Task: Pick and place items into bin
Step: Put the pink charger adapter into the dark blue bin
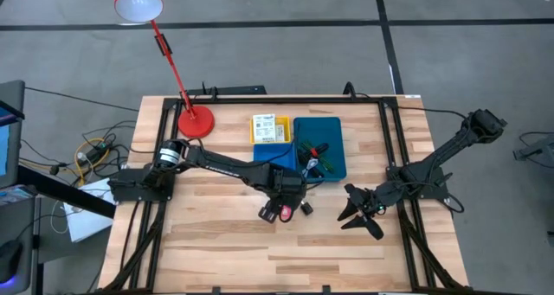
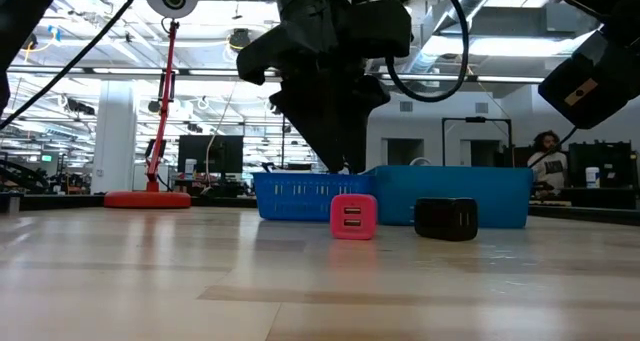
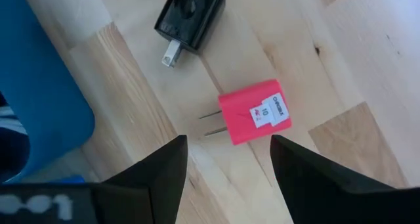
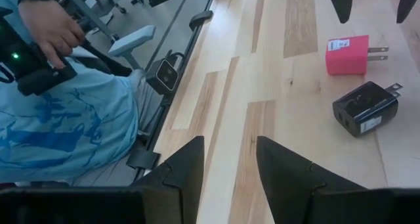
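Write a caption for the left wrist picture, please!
Left gripper, open, hovers over a pink plug; a black plug lies beyond.

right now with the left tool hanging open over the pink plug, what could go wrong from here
The pink charger lies flat with its prongs pointing sideways between the left tool's open fingers; a closing finger might catch the prongs and twist it away. The black charger lies close by and could get nudged on the descent. The bin already holds clutter, so a dropped piece may land on top.
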You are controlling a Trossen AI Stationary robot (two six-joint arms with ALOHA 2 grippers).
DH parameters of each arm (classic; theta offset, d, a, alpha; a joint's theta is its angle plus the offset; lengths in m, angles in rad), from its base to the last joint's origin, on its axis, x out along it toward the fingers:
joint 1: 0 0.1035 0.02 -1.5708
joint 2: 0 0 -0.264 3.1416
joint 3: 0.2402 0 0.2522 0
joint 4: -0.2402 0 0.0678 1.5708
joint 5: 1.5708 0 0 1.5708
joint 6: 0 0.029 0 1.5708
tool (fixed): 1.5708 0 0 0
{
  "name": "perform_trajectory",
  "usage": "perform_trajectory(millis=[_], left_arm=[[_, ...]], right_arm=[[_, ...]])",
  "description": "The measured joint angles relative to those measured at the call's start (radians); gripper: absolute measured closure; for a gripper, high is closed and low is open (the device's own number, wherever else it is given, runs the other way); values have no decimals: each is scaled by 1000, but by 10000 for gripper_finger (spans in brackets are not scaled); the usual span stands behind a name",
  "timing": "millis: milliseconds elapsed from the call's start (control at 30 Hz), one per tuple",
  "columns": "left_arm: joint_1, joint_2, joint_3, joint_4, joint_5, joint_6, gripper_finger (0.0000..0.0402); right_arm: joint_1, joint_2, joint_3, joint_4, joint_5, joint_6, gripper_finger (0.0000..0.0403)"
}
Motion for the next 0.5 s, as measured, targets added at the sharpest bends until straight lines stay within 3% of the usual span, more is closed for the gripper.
perform_trajectory(millis=[500], left_arm=[[-2, 0, 0, 5, -3, -153, 194]], right_arm=[[0, 0, 0, -27, -1, -10, 269]])
